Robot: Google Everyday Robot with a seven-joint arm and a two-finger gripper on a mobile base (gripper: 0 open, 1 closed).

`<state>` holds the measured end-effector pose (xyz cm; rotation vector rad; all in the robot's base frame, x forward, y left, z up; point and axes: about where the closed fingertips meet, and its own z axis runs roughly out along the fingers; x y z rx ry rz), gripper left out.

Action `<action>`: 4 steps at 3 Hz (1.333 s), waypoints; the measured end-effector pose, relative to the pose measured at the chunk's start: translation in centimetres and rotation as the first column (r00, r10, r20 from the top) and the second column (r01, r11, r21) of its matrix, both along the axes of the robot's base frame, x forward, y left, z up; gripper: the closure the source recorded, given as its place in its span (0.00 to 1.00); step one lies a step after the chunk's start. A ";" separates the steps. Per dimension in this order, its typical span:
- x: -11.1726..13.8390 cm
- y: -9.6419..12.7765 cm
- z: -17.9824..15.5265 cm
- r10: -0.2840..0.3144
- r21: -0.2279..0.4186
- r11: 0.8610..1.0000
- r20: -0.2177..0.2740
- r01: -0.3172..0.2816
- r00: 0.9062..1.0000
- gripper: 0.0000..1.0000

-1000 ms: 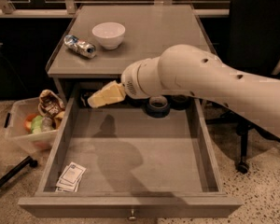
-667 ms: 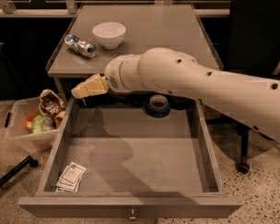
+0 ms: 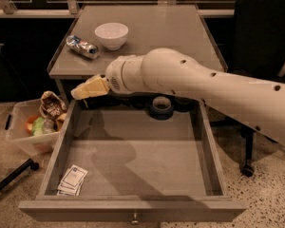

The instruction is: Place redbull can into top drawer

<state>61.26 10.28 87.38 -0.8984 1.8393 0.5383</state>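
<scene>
The redbull can (image 3: 82,46) lies on its side on the left of the table top (image 3: 171,37), next to a white bowl (image 3: 111,34). The top drawer (image 3: 133,151) is pulled wide open below the table, its small round knob (image 3: 134,217) on the front panel. My gripper (image 3: 84,90) is at the end of the white arm. It hangs over the drawer's back left corner, just below the table's front edge and below the can. It holds nothing that I can see.
A small stack of cards (image 3: 72,179) lies in the drawer's front left corner. A dark tape roll (image 3: 160,106) sits at the drawer's back. A clear plastic bin (image 3: 31,129) with snacks stands on the floor to the left. An office chair (image 3: 261,42) is on the right.
The arm has swung left. The gripper has moved from over the drawer's back middle to its back left corner, closer to the table's left front edge.
</scene>
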 end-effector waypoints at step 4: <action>9.2 6.8 -1.9 0.146 0.124 0.980 0.096 -0.157 0.985 0.00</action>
